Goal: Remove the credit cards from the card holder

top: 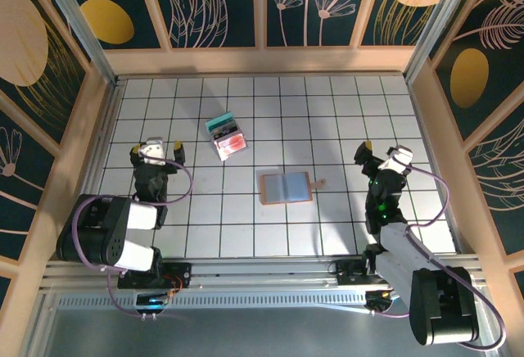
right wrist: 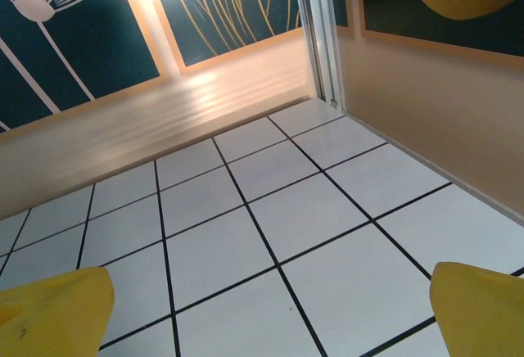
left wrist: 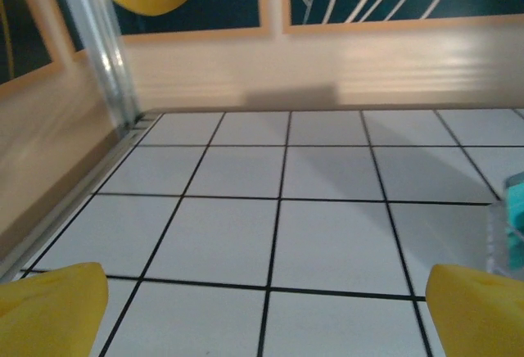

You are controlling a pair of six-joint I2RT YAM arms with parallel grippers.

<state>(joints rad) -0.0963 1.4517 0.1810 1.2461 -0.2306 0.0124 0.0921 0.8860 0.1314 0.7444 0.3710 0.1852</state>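
Top external view tells most of the story: a wallet is lying flat and flipped open, blue-grey inside facing up, with its little tab sticking out on the side toward the right arm. A small set of cards (top: 228, 136) stands in tiers in the clear card holder up and to the left of the wallet, well apart from it, with a teal one and a pinkish-red one on show. So I'd say the job isn't done yet. The one thing I can't tell is whether a card is tucked in a wallet pocket, it's just too small to see.

Pose-wise, both arms are folded back close to their bases, one on either side of the wallet, neither touching it or the card holder. The left gripper (top: 155, 148) hangs off to the wallet's left, nearer the cards than the wallet, jaws spread wide with nothing between them. The right gripper (top: 381, 154) is out to the wallet's right, past the tab, also spread wide and carrying nothing. Both wrist views back that up: yellow fingertips (left wrist: 49, 308) far apart, bare tiles between them.
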